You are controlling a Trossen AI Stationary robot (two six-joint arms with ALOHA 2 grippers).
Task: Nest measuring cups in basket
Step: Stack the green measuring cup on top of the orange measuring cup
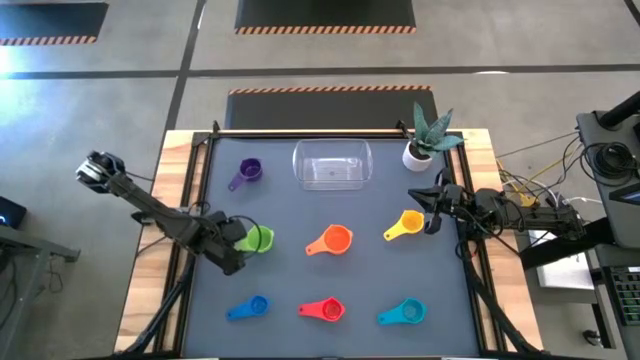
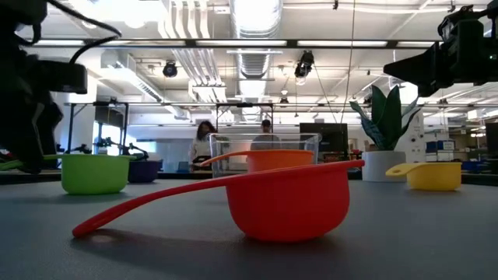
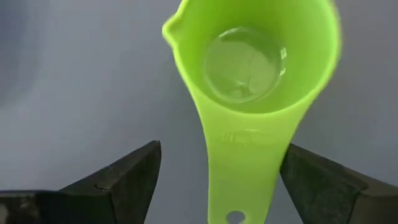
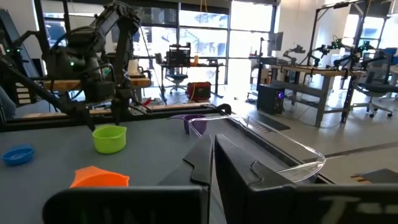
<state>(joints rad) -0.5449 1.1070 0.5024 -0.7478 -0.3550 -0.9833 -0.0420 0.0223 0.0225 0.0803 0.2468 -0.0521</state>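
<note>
Several measuring cups stand on their bases on the dark mat: purple (image 1: 247, 172), green (image 1: 258, 239), orange (image 1: 333, 240), yellow (image 1: 405, 225), blue (image 1: 250, 307), red (image 1: 325, 310) and teal (image 1: 403, 313). The clear basket (image 1: 333, 163) rests near the far edge with nothing in it. My left gripper (image 3: 221, 180) is open and low over the mat. Its fingers (image 3: 124, 180) stand on either side of the green cup's handle (image 3: 242, 168), with a gap on one side only. My right gripper (image 4: 210, 163) is shut and raised above the mat, just right of the yellow cup.
A white plant pot (image 1: 420, 150) with a spiky plant stands right of the basket at the far right corner. A raised frame (image 1: 300, 131) runs around the mat. In the low view the red cup (image 2: 288, 198) is nearest, and people show in the room behind.
</note>
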